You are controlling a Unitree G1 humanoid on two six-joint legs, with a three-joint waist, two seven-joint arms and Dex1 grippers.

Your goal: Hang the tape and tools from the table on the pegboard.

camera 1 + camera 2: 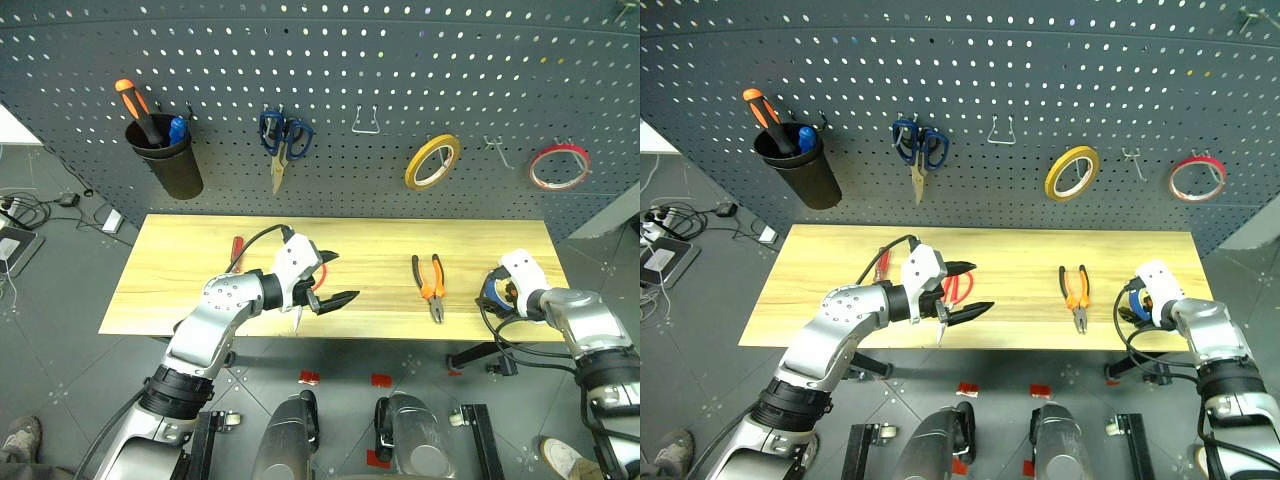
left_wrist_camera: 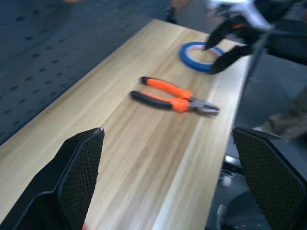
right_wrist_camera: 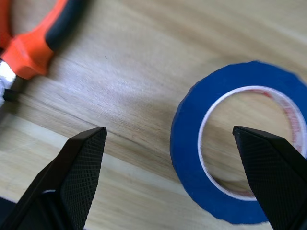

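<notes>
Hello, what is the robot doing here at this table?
It is clearing a table onto a pegboard. Nothing is held now: both grippers are open. The right gripper hovers at the blue tape, lying flat near the table's right end. The left gripper is above the red-handled scissors. The pliers and screwdriver lie on the table.

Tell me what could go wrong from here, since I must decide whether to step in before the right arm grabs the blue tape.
The blue tape lies flat near the table end, so the open right gripper may push it off rather than pinch it. The pliers lie close by and could get nudged. The open left gripper hovers over the red-handled scissors, hiding them.
</notes>
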